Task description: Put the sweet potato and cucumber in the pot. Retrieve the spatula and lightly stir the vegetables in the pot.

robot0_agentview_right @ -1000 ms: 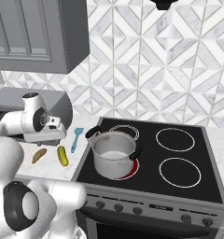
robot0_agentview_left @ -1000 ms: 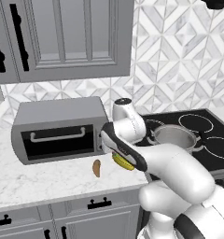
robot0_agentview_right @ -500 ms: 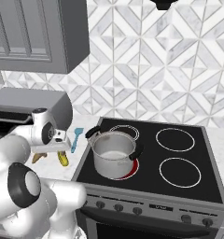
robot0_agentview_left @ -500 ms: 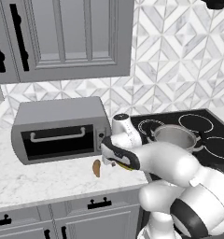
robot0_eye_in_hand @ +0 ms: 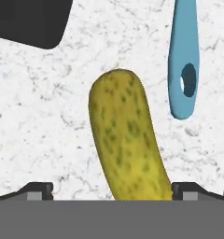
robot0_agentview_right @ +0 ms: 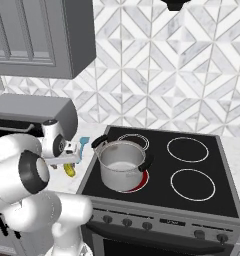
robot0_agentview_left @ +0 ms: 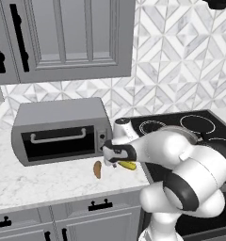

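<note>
moved: dropped lower over the counter (robot0_agentview_left: 49,179) than a second before, wrist swung down toward the cucumber (robot0_eye_in_hand: 128,140).
gripper (robot0_eye_in_hand: 111,190): jaws spread wide, nothing held; tips straddled the cucumber's near end, probably lined up for a pinch across its width.
cucumber: lay flat on the counter, just beside the spatula (robot0_eye_in_hand: 184,60).
sweet potato (robot0_agentview_left: 97,169): on the counter, near the toaster oven (robot0_agentview_left: 63,129).
pot (robot0_agentview_right: 122,165): on the stove's front left burner, nothing seen inside yet.
</note>
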Available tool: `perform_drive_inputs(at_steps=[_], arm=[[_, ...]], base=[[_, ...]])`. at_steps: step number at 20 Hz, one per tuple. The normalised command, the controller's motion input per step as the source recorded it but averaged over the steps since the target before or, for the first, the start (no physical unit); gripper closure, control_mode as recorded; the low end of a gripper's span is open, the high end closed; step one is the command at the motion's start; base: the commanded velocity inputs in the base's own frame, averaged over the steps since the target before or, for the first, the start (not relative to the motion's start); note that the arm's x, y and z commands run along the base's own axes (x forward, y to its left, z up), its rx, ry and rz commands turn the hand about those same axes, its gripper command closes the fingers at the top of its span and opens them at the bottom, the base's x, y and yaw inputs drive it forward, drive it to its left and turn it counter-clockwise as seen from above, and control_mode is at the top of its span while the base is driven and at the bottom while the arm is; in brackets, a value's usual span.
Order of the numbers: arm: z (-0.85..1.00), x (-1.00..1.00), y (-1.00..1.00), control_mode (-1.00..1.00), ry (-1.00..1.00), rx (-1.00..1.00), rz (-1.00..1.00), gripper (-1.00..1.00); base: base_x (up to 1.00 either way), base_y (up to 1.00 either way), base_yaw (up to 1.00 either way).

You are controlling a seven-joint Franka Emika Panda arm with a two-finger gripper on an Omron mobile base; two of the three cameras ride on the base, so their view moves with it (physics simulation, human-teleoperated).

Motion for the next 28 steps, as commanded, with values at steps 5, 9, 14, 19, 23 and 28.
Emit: perform_drive_inputs(at_steps=[5, 9, 14, 19, 23, 28], arm=[[-0.07, 0.26, -0.10, -1.00, 0.00, 0.00, 0.00, -1.00], [-0.31, 0.15, -0.03, -1.00, 0.00, 0.00, 0.00, -1.00], [-0.46, 0.06, 0.00, -1.00, 0.00, 0.00, 0.00, 1.00], [0.23, -0.17, 0.00, -1.00, -0.09, 0.00, 0.00, 1.00], [1.00, -0.49, -0.23, -1.00, -0.19, 0.06, -0.03, 1.00], [1.00, -0.56, -0.25, -1.00, -0.13, 0.11, -0.07, 1.00]], base=[[0.00, 0.00, 0.00], [0.00, 0.00, 0.00], [0.00, 0.00, 0.00], [0.00, 0.00, 0.00], [0.00, 0.00, 0.00], [0.00, 0.00, 0.00]])
